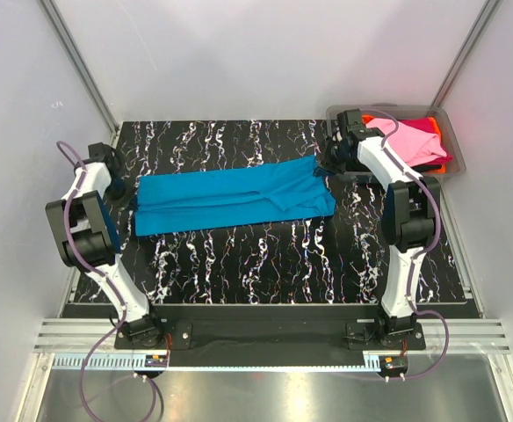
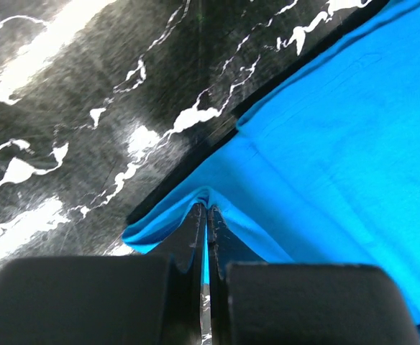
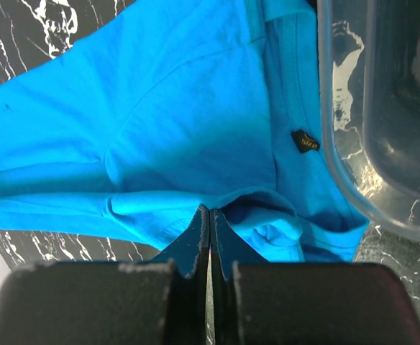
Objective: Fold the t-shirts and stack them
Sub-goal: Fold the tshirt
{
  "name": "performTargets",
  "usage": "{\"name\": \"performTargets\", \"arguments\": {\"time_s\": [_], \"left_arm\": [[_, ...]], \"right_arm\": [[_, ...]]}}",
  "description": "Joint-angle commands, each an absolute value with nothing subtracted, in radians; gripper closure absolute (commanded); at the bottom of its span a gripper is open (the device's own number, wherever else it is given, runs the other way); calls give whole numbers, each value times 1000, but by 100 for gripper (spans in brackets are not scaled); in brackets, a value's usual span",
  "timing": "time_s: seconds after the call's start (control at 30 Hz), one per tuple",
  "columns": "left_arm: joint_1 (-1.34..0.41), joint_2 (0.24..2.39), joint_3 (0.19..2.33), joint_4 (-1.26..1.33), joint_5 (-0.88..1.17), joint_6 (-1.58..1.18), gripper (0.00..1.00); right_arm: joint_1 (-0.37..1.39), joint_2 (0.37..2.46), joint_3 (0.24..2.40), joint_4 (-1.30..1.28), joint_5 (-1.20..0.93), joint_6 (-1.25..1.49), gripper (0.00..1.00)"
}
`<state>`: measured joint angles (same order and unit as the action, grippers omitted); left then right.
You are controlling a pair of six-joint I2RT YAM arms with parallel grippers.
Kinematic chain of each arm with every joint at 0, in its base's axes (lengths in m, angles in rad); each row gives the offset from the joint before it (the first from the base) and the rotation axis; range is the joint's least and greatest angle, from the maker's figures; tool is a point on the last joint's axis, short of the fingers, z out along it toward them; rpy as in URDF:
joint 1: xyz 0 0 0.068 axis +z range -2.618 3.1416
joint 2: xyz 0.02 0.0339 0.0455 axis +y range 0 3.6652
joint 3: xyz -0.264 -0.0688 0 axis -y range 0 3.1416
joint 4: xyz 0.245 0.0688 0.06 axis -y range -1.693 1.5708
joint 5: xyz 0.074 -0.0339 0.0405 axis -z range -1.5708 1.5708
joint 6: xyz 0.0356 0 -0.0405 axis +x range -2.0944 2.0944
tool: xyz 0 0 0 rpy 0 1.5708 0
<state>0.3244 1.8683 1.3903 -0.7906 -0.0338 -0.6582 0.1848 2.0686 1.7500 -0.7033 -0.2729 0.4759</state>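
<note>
Turquoise t-shirt point(image 1: 234, 200) lies in a long band across the worktop point(image 1: 265, 255); our left gripper point(image 2: 207, 212) pinches one end, our right gripper point(image 3: 210, 214) the end beside the bin point(image 1: 388, 109). We judge the fold half done: next, carry one end over the other.

A black table point(image 1: 256, 255) with white wiggly lines is sitting between plain white walls point(image 1: 239, 53). Grey metal bars point(image 1: 79, 61) are running up the two back corners. A silver rail point(image 1: 72, 335) is lying along the near edge, and bright light is shining off the table.
</note>
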Motion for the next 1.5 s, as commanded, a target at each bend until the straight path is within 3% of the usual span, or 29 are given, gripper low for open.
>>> {"name": "performTargets", "arguments": {"time_s": [0.0, 0.87, 1.03, 1.17, 1.2, 1.3, 1.47], "left_arm": [[324, 1890, 1451, -767, -11, -629, 99], [322, 1996, 1537, -770, 14, -612, 95], [324, 2005, 1548, -773, 6, -607, 90], [322, 1994, 1575, -801, -47, -603, 73], [324, 1984, 1581, -816, -67, -601, 60], [322, 1916, 1572, -828, -109, -600, 41], [308, 1786, 1433, -819, -66, -618, 40]], "right_arm": [[186, 2080, 1807, -709, -239, 459, 100], [183, 2194, 1910, -719, -206, 413, 100], [179, 2220, 1937, -721, -190, 396, 100], [176, 2287, 2014, -744, -184, 365, 85], [172, 2302, 2089, -768, -186, 364, 74], [170, 2358, 2262, -908, -173, 351, 67], [199, 2254, 2225, -985, -144, 350, 53]]}}
